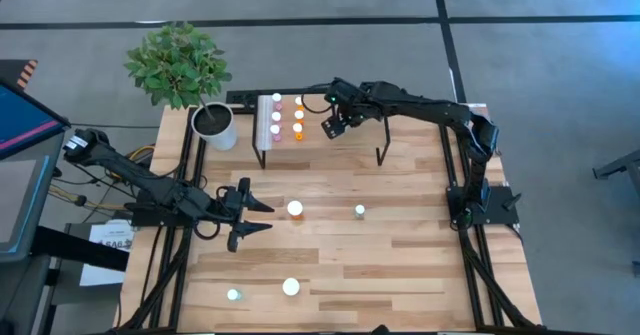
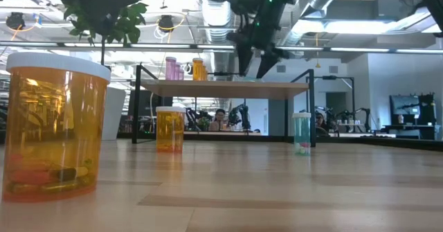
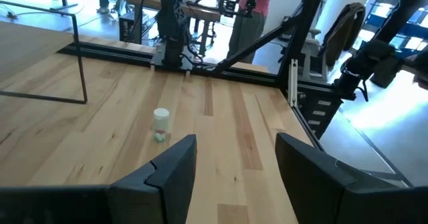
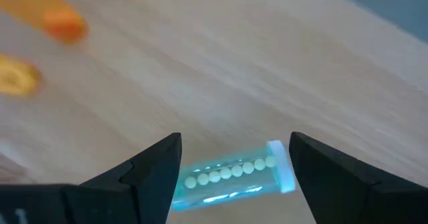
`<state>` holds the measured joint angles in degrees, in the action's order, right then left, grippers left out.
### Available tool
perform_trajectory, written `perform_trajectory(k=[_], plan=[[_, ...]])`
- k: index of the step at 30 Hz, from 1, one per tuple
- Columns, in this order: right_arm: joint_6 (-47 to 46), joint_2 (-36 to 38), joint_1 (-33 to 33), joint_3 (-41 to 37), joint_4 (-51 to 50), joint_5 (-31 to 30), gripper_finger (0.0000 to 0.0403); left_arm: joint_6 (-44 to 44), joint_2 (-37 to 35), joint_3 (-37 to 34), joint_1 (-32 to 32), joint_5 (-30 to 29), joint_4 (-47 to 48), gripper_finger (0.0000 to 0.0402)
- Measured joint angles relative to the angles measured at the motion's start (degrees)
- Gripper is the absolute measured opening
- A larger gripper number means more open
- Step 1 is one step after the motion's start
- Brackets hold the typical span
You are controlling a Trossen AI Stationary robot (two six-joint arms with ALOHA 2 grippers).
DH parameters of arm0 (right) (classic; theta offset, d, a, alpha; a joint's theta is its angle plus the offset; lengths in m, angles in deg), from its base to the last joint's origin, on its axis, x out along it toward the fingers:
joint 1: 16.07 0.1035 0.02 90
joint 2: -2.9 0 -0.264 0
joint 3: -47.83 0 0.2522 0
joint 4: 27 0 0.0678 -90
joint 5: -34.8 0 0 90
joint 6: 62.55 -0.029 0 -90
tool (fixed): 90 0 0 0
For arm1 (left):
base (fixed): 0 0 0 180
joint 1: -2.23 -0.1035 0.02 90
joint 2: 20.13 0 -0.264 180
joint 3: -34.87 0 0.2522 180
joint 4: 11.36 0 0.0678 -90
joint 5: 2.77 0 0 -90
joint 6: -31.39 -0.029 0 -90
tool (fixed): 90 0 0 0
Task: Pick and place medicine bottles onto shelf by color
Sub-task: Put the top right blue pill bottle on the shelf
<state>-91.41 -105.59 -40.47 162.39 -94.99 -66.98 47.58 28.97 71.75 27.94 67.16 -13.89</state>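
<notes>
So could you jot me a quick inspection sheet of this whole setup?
Surface: wooden table, bare planks.
Job's things: pink and orange bottles in rows on the shelf; a teal bottle lying on its side there; four bottles loose on the table.
Clutter: potted plant at a far corner.
Grippers: right gripper open over the lying teal bottle; left gripper open, empty, above the table.
Cables: some beside the left arm.
Surroundings: people and other rigs behind.
</notes>
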Motion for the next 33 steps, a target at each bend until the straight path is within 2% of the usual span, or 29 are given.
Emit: perform_trajectory(k=[9,14,17,24,33], plan=[[-14.3,0.2,-0.1,9.6,-9.3,-3.9,0.0302,0.4,0.0,0.0,0.1,0.4,0.1,0.0192],[-20.6,0.2,-0.1,9.8,-14.1,-2.9,0.0302,1.0,0.0,0.0,0.1,1.1,0.0,0.0192],[-23.4,0.2,-0.7,9.7,-17.3,-0.3,0.0302,1.0,0.0,0.0,0.1,1.2,-0.1,0.0192],[-28.7,0.1,-0.9,7.9,-16.0,5.9,0.0302,1.0,0.0,0.0,0.1,1.2,-0.2,0.0192],[-31.3,0.0,-1.2,7.4,-13.1,7.4,0.0302,1.5,0.0,0.0,0.1,1.8,-0.2,0.0192]])
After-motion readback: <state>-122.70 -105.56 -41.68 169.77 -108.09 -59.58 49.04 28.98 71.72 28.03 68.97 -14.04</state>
